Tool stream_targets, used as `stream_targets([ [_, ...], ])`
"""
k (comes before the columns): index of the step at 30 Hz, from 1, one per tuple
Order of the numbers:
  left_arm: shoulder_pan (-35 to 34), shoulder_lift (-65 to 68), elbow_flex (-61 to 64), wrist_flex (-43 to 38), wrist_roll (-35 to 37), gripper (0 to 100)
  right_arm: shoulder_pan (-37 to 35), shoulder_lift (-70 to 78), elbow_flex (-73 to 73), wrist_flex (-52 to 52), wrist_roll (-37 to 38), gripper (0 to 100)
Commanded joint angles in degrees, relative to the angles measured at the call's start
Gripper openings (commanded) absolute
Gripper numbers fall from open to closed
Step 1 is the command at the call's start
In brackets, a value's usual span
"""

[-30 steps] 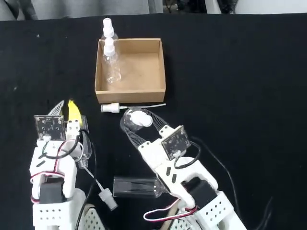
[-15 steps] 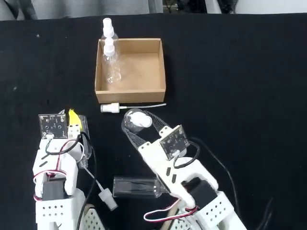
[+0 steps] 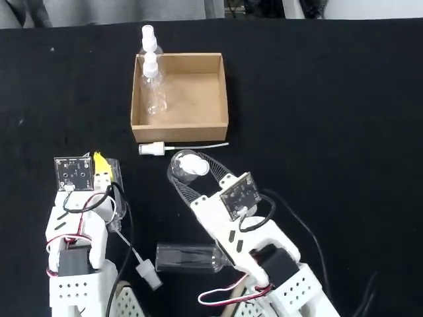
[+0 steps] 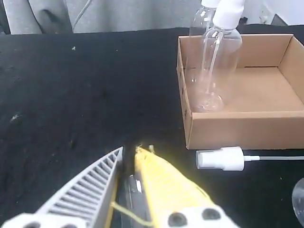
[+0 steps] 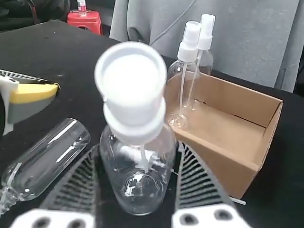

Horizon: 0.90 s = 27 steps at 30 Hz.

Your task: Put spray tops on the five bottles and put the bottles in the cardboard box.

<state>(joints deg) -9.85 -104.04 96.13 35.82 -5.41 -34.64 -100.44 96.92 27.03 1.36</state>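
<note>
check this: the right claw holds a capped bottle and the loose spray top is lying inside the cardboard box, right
Not quite. The right claw does hold a capped bottle, but the loose spray top is not inside the cardboard box. It lies on the black table just outside the box's near wall, as the high view shows.

Soft, even light on matte black table (image 3: pixel 330 99) (small glints on the capped bottle (image 5: pixel 137 185))
</note>
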Motion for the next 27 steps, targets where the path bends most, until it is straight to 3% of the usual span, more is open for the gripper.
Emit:
stream_targets([
  [1,-0.3,-0.6,1.3,0.3,5.1,3,1.1,-1.1,-0.1,0.3,0.5,1.2],
  [13,-0.6,-0.5,1.3,0.4,20.0,3,1.1,-0.8,-0.1,0.3,0.4,1.2],
  [20,-0.3,-0.5,1.3,3.1,21.2,3,0.7,-1.3,-1.3,3.5,0.1,1.2],
  [27,-0.5,-0.6,1.3,2.9,21.3,3,0.6,-1.3,-8.6,13.7,0.4,1.1],
])
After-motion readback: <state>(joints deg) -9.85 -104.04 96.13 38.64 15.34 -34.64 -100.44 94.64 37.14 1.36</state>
